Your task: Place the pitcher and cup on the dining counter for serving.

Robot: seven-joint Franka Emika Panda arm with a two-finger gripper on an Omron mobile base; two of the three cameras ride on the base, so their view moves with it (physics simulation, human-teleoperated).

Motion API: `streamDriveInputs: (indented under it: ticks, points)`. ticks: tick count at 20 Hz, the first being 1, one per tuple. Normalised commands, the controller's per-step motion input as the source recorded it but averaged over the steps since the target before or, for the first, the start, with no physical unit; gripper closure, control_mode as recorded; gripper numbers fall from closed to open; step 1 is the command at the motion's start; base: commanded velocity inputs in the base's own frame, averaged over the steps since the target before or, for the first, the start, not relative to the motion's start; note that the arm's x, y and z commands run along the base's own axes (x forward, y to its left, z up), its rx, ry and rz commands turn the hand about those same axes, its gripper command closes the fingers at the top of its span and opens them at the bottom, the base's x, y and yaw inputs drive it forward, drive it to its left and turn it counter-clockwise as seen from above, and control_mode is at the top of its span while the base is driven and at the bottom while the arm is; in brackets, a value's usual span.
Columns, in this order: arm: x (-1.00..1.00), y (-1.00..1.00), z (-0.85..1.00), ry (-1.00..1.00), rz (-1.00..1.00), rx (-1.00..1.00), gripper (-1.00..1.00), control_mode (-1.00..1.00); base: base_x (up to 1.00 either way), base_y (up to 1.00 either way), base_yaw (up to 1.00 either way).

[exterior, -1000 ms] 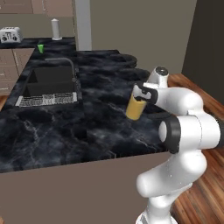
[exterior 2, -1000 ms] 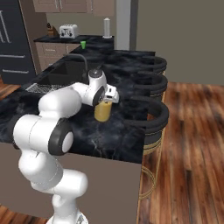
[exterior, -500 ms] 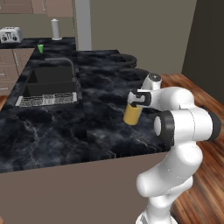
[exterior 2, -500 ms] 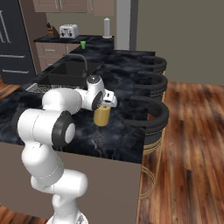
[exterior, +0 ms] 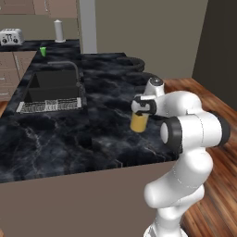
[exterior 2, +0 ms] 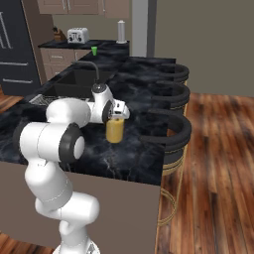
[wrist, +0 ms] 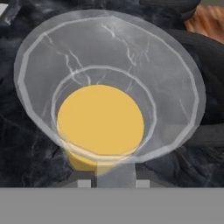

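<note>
- The white arm's two-finger gripper (exterior: 140,110) grips the tall clear pitcher of orange-yellow liquid (exterior: 139,121) by its handle — fingers clamped on it from either side.
- The pitcher hangs upright over the black white-veined marble dining counter (exterior: 92,134), near its front right edge; whether its base touches the slab, I can't tell.
- From the hand camera, the pitcher's (wrist: 105,113) open mouth faces straight up.
- The small bright green plastic cup (exterior: 43,51) stands well apart on the far worktop.
- The inset sink (exterior: 52,88) lies to the left.

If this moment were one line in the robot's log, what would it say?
gripper: shut on pitcher | pitcher: over dining counter | cup: far counter
</note>
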Motion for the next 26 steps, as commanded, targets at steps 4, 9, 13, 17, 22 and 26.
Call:
streamDriveInputs:
  ticks: [4, 9, 13, 17, 22, 26]
  points:
    - [0.02, 0.01, 0.00, 0.00, 0.00, 0.00, -1.00, -1.00, 0.00, 0.00, 0.00]
    - [-0.06, 0.02, 0.25, 0.00, 0.00, 0.00, -1.00, -1.00, 0.00, 0.00, 0.00]
    - [-0.30, 0.19, 0.33, 0.00, 0.00, 0.00, -1.00, -1.00, 0.00, 0.00, 0.00]
    - [-0.84, 0.26, 0.38, 0.00, 0.00, 0.00, -1.00, -1.00, 0.00, 0.00, 0.00]
    - [-1.00, 0.27, 0.04, 0.00, 0.00, 0.00, -1.00, -1.00, 0.00, 0.00, 0.00]
    - [-1.00, 0.09, 0.06, 0.00, 0.00, 0.01, -1.00, -1.00, 0.00, 0.00, 0.00]
